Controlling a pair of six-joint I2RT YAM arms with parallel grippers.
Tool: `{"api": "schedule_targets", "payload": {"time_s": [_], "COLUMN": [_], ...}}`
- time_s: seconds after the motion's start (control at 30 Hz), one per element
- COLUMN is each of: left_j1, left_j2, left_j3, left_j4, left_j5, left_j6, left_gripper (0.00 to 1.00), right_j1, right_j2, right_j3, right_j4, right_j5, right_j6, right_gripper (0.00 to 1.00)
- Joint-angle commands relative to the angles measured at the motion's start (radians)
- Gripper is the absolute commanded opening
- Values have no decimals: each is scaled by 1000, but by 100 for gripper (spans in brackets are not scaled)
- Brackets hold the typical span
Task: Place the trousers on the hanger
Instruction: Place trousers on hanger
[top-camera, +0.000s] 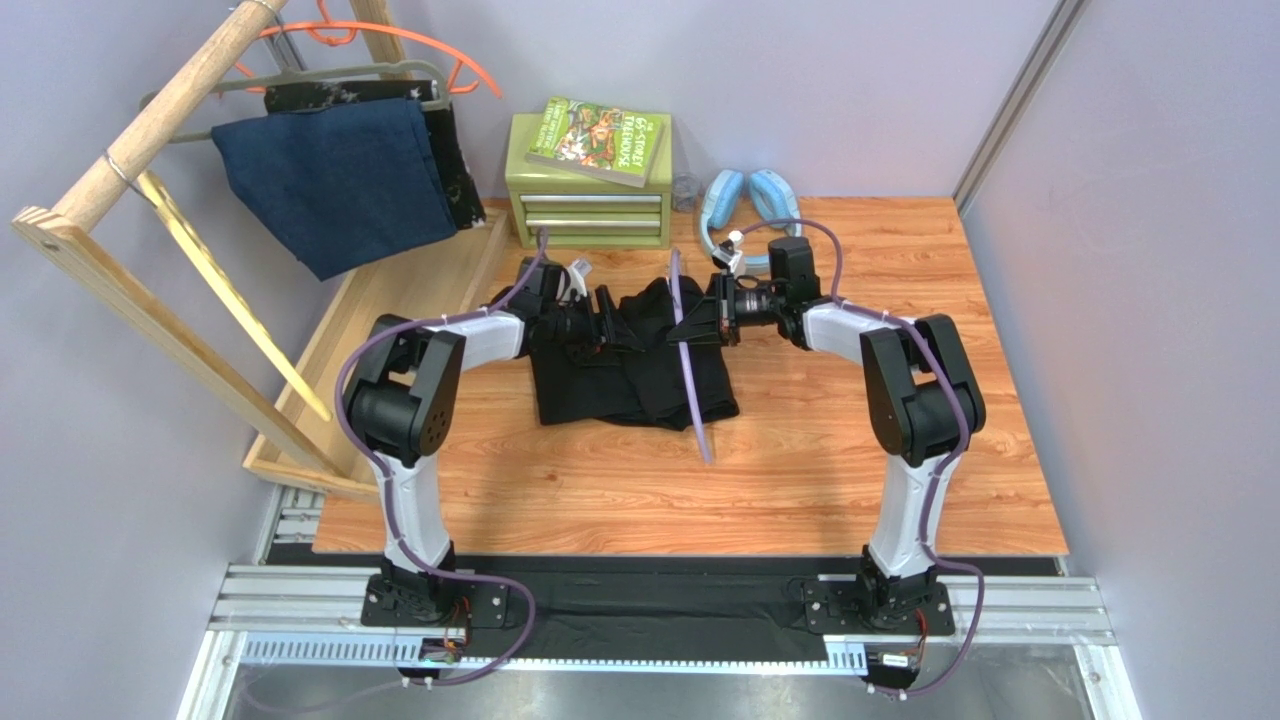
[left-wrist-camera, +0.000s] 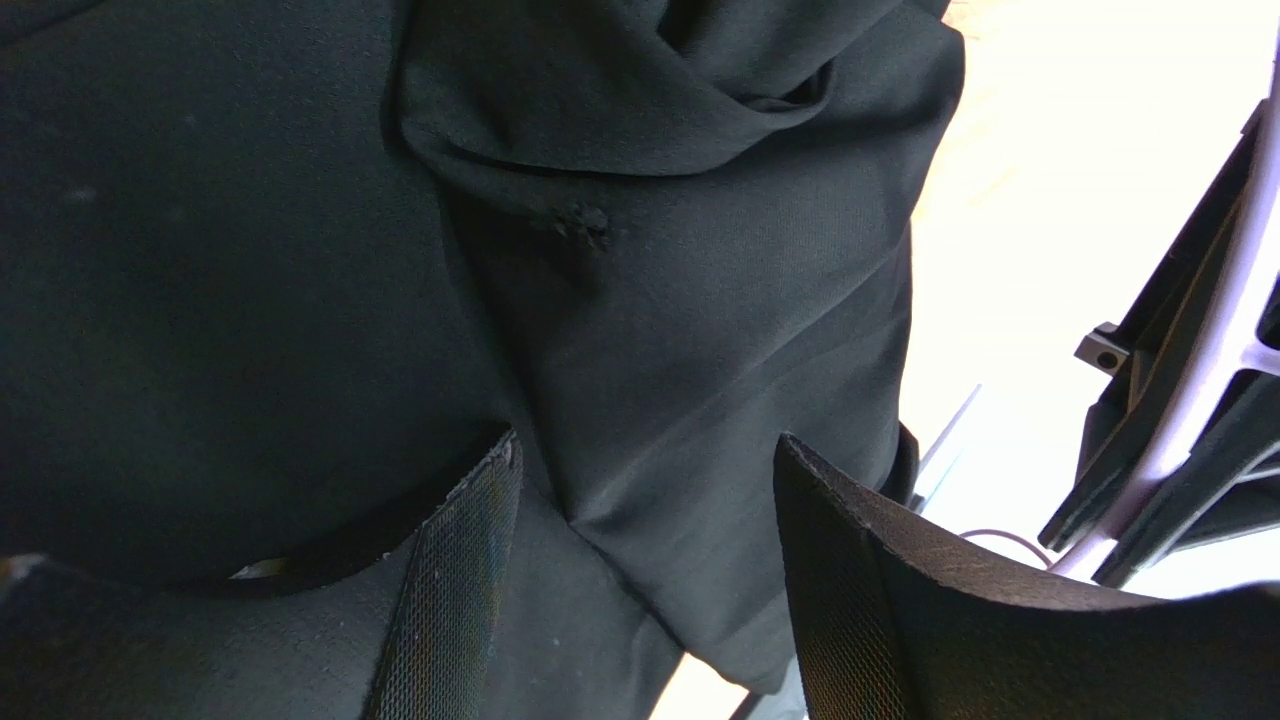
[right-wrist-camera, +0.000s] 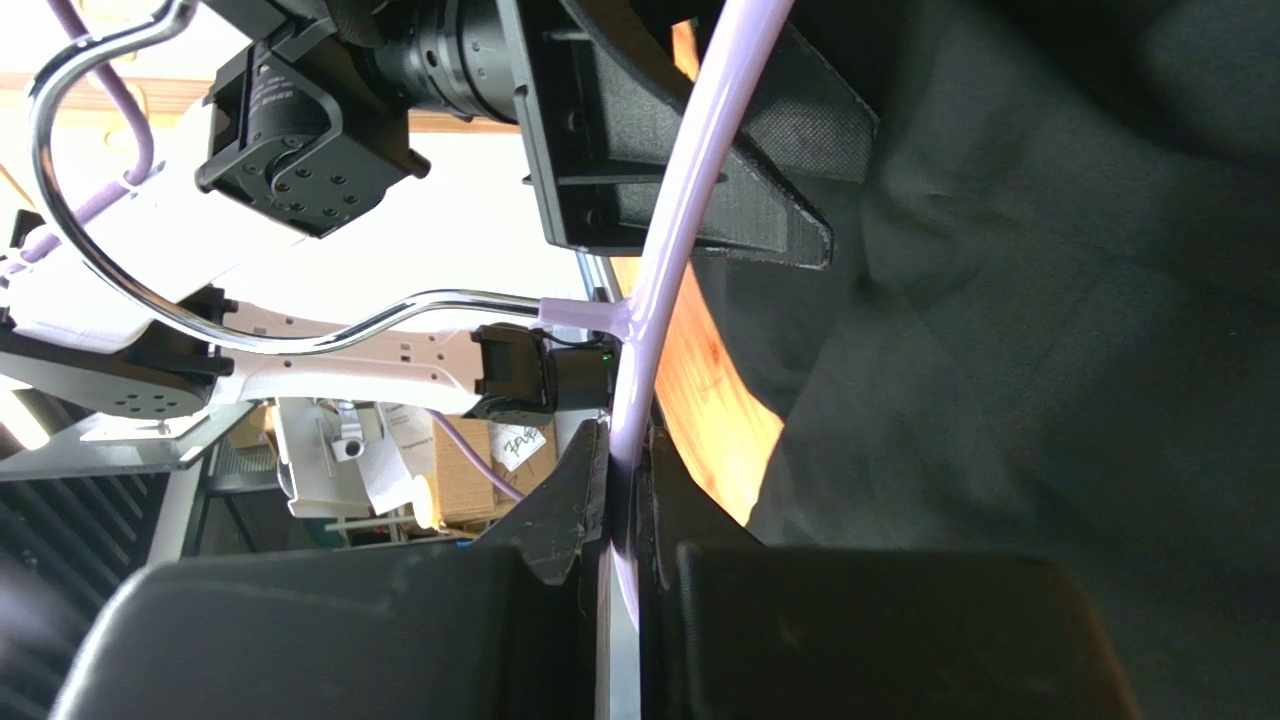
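Our right gripper (right-wrist-camera: 628, 495) clamps the thin lavender plastic hanger (right-wrist-camera: 684, 195); our left gripper (left-wrist-camera: 646, 480) gapes, so we risk the black fabric trousers (left-wrist-camera: 226, 270) slipping.

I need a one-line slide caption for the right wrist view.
Right gripper shut on the lavender hanger, black trousers filling the frame's right side.

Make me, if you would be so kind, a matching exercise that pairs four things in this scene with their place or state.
Things:
1. trousers
2. hanger
3. left gripper
4. headphones

Place or state:
A. clamped in the shut right gripper
B. pale blue, beside the green drawers
C. open, over black cloth
D. black, crumpled on the wooden table

Pairs: 1-D, 2-A, 3-C, 4-B.
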Motion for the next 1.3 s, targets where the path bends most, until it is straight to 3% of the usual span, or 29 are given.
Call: {"api": "schedule_targets", "payload": {"time_s": [0.0, 0.17, 0.3, 0.47, 0.53, 0.6, 0.67, 0.73, 0.77, 0.83, 0.87, 0.9, 1.13, 1.23, 1.27], "left_j1": [-6, -20, -23, -29, -34, -37, -37, -37, -37, -37, -37, -37, -29, -9, -2], "left_j2": [37, 62, 65, 55, 58, 75, 97, 109, 111, 88, 53, 31, -151, -176, -176], "left_j3": [30, 38, 47, 44, 58, 64, 78, 88, 100, 108, 117, 124, 209, 243, 271], "left_j4": [78, 160, 195, 244, 217, 198, 183, 172, 164, 123, 99, 67, -343, -473, -515], "left_j5": [-1, 45, 51, 65, 57, 45, 34, 37, 45, 53, 57, 59, 33, 25, 20], "left_j6": [-13, -43, -53, -65, -37, -36, -37, -42, -42, -28, -8, 4, 121, 136, 147], "left_gripper": [68, 63, 49, 40, 45, 61, 61, 51, 36, 21, 6, 1, 0, 0, 0], "right_j1": [-3, -3, -3, -3, -3, -3, -3, -3, -6, -6, -6, -6, -1, 2, 4], "right_j2": [19, 44, 47, 42, 41, 41, 41, 36, 36, 35, 33, 32, 18, 27, 39], "right_j3": [5, 5, 11, 15, 20, 23, 28, 31, 32, 37, 40, 40, 40, 17, 6], "right_j4": [74, 57, 45, 39, 39, 39, 36, 36, 29, 20, 20, 29, 232, 380, 498], "right_j5": [-24, -21, -19, -21, -24, -27, -27, -27, -21, -19, -18, -14, -4, 1, 1], "right_j6": [13, -11, -25, -24, -24, -22, -22, -25, -31, -31, -31, -28, 140, 255, 354], "right_gripper": [0, 0, 0, 0, 0, 0, 0, 0, 0, 0, 0, 0, 0, 0, 0]}}
